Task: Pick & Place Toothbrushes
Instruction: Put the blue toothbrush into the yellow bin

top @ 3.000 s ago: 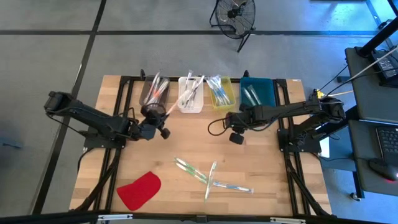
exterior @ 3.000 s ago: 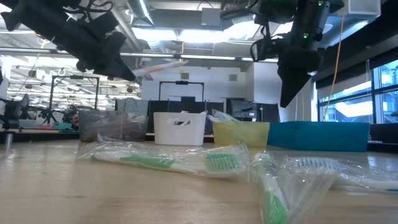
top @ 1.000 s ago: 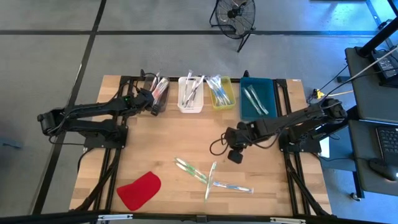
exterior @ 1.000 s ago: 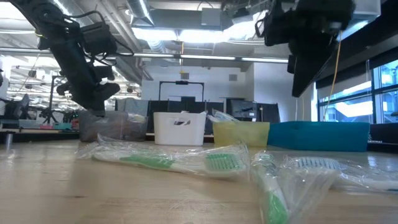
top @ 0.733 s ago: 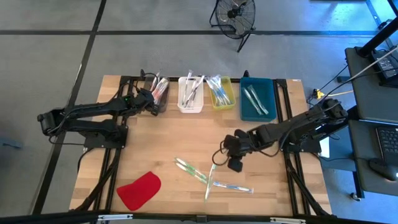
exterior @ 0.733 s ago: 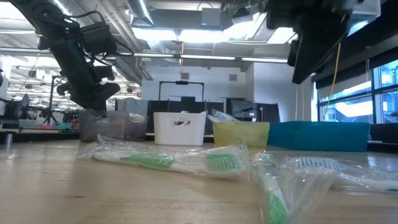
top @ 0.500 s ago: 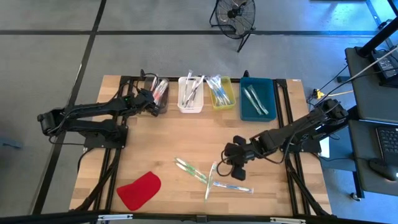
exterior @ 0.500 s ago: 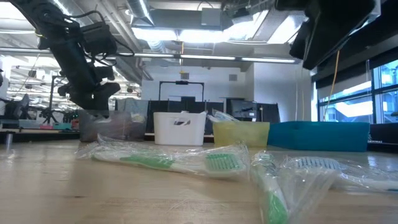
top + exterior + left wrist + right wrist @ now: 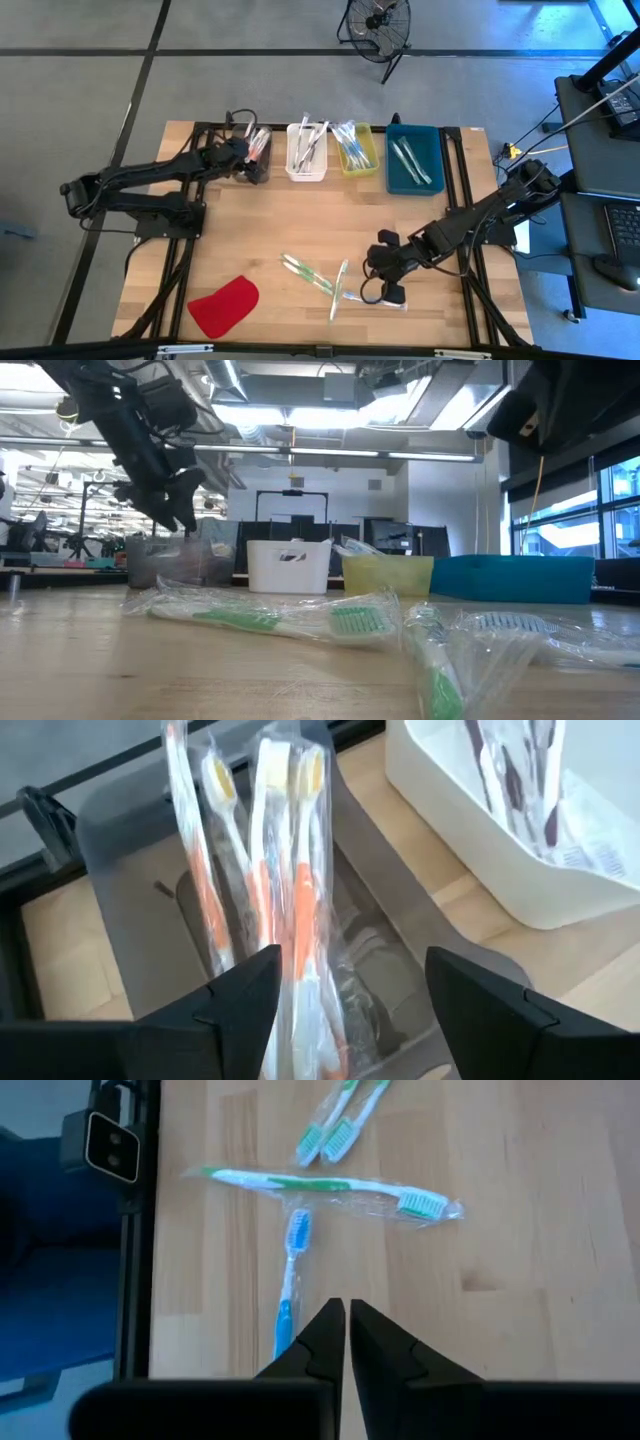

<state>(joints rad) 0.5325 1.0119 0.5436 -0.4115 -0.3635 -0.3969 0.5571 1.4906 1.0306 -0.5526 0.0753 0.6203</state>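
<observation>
Release is the fresh event on the left side: the left end effector (image 9: 243,160), clamped a second ago, now stands with its fingers wide apart above the grey bin (image 9: 250,152) at the far left of the bin row, and the orange toothbrushes (image 9: 280,890) lie inside it. That brush looks delivered. Meanwhile the right end effector (image 9: 390,290) has travelled from mid-worktop down to the near cluster, its fingers together and holding nothing, poised over the blue toothbrush (image 9: 288,1280). It would probably have to open before a pick.

Loose toothbrushes (image 9: 325,282) remaining on the worktop (image 9: 300,220) are few, so the sorting seems nearly finished. The red cloth (image 9: 224,305) lies untouched near the left.

The left wrist view alone shows the wrapped orange brushes settled in the bin, between the spread fingers. The right wrist view shows the blue brush among the green ones (image 9: 330,1185). The low view reveals wrappers, but hides which bin holds what.
</observation>
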